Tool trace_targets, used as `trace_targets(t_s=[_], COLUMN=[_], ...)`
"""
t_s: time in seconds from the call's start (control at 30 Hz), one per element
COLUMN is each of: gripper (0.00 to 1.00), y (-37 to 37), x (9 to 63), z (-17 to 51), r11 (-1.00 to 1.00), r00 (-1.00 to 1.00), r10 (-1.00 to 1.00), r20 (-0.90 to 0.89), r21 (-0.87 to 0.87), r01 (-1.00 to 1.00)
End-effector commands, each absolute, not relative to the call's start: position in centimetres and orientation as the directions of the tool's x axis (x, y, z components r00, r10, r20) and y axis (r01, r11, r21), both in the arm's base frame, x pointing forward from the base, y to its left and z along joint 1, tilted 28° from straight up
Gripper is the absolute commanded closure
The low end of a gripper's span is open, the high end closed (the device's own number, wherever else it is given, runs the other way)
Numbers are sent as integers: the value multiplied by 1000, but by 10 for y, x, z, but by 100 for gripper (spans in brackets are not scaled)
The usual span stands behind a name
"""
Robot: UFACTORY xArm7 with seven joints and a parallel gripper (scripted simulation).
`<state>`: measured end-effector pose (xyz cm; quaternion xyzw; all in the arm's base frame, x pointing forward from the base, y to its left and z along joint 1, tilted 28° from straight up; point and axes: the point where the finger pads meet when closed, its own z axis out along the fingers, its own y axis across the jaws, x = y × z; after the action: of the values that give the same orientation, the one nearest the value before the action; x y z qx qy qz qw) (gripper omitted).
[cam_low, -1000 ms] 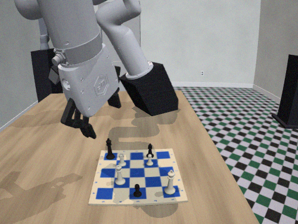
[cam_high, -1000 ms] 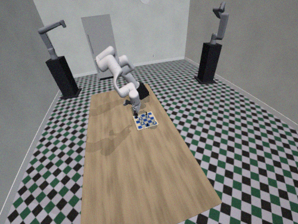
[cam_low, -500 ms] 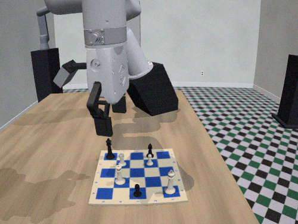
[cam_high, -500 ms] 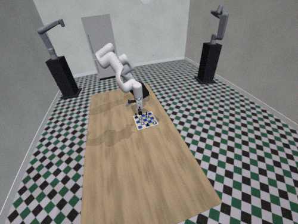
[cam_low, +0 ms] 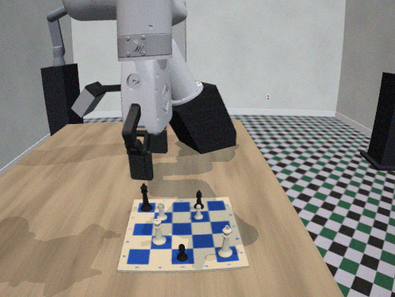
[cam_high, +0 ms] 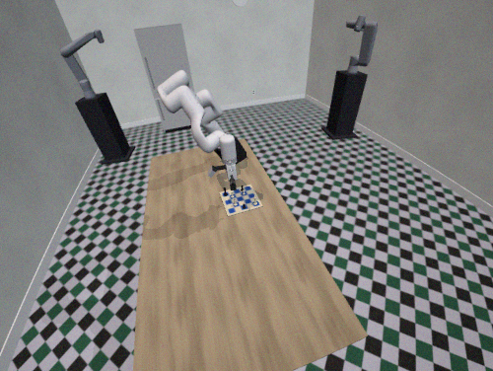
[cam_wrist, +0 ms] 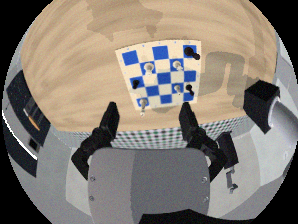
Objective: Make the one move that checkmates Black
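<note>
The gripper (cam_low: pixel 139 166) hangs fully open and holds nothing, poised above the table (cam_low: pixel 59 189) just behind the chessboard's (cam_low: pixel 130 265) far left corner. In the exterior view, a black king (cam_low: pixel 145 197) stands at the board's 11 o'clock corner, a white king (cam_low: pixel 225 242) at 4 o'clock, and a black pawn (cam_low: pixel 182 253) at 6 o'clock.

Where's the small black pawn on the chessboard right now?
In the exterior view the black pawn stands on the board's nearest row, about midway along it, between a white piece and the tall white piece.
</note>
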<state>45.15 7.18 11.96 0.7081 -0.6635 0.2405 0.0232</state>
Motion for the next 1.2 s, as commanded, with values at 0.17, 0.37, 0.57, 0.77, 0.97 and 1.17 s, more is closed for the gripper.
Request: trace_targets(t_s=[0.17, 0.37, 0.57, 0.77, 0.97, 1.17], gripper=[0, 0, 0, 0, 0, 0], y=[73, 73, 73, 72, 70, 69], x=[452, 453, 453, 454, 455, 456], z=[121, 121, 120, 118, 115, 112], r11=[-122, -139, -216, -372, -602, -712], r00=[5, 23, 102, 265, 513, 635], r10=[-929, -926, -911, -859, -716, -604], r20=[371, 376, 399, 438, 473, 481], r21=[-291, -284, -251, -178, -46, 32], r01=[-949, -949, -943, -911, -798, -701])
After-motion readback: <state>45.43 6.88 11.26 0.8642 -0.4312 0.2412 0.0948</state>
